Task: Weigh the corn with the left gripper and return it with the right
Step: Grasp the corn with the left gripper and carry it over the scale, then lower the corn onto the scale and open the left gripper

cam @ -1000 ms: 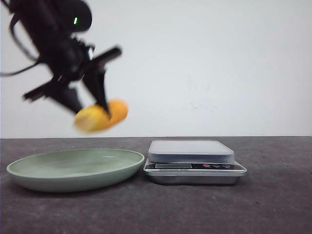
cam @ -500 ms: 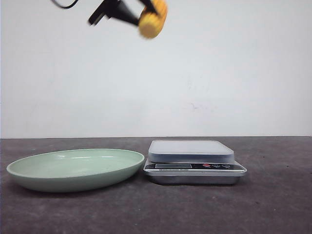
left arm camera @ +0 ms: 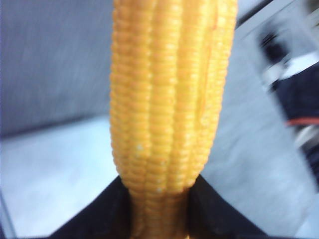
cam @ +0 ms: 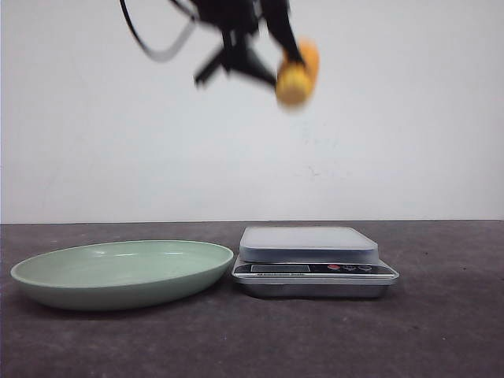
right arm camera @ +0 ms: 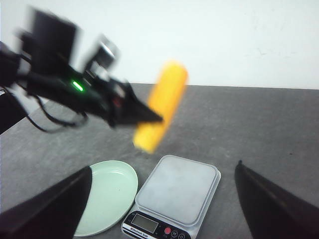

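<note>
Front view: I see the left gripper (cam: 285, 59) pinching the corn (cam: 297, 73) high in the air, above the scale (cam: 313, 261), near its 11 o'clock edge. Plate (cam: 122, 272) sits beside the scale. Right gripper (right arm camera: 162, 196) fingers spread wide, holding nothing.

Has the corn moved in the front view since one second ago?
Yes. The corn went up and right, from above the plate to high above the scale.

one corn (cam: 297, 75), one plate (cam: 118, 272), seemingly one scale (cam: 313, 260)
</note>
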`<control>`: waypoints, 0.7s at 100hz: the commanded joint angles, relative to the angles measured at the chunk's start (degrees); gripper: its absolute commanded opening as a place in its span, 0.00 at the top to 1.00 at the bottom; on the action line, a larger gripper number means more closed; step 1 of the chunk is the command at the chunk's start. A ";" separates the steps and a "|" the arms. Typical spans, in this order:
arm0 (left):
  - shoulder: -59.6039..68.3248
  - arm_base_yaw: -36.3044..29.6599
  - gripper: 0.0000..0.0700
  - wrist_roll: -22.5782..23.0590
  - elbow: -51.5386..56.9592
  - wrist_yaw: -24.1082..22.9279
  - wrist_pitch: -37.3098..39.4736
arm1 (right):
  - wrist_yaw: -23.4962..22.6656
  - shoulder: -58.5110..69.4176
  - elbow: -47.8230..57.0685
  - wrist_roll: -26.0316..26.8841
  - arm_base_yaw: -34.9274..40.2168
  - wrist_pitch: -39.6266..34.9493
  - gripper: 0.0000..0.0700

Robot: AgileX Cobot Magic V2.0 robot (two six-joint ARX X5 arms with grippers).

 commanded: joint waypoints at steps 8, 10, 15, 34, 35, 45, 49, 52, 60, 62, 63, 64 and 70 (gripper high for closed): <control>4.87 -1.14 0.99 -1.68 0.98 0.17 -2.25 | 0.22 0.24 0.59 -1.99 0.22 0.52 0.20; 5.35 -1.18 0.99 -1.70 0.98 0.20 -2.47 | 0.22 0.24 0.59 -2.16 0.22 0.52 0.20; 6.93 -1.27 0.99 -1.77 0.98 0.33 -3.69 | 0.24 0.24 0.59 -2.21 0.22 0.52 0.20; 10.84 -1.64 0.99 -3.17 0.98 0.35 -8.00 | 0.20 0.22 0.59 -2.10 0.22 0.46 0.20; 10.97 -1.64 0.99 -3.15 0.98 0.35 -8.22 | 0.20 0.22 0.59 -2.10 0.22 0.46 0.20; 12.02 -1.79 0.99 -3.15 0.98 0.33 -10.14 | 0.20 0.22 0.59 -1.97 0.22 0.33 0.20; 12.26 -1.86 0.97 -3.15 0.98 0.31 -10.60 | 0.20 0.22 0.59 -1.95 0.22 0.33 0.20; 12.33 -1.86 0.93 -3.17 0.98 0.28 -10.88 | 0.22 0.24 0.59 -1.97 0.22 0.33 0.20; 12.37 -1.86 0.76 -3.17 0.98 0.15 -11.10 | 0.22 0.24 0.59 -1.95 0.22 0.35 0.20; 12.37 -1.86 0.71 -3.17 0.98 0.11 -11.08 | 0.22 0.24 0.59 -1.95 0.22 0.35 0.20; 12.37 -1.86 0.68 -3.19 0.98 0.11 -11.06 | 0.22 0.24 0.59 -1.95 0.22 0.35 0.20; 12.37 -1.86 0.64 -3.21 0.98 0.11 -11.04 | 0.22 0.24 0.59 -1.95 0.22 0.35 0.20; 12.37 -1.86 0.40 -3.76 0.98 0.11 -11.15 | 0.22 0.24 0.59 -1.92 0.22 0.35 0.20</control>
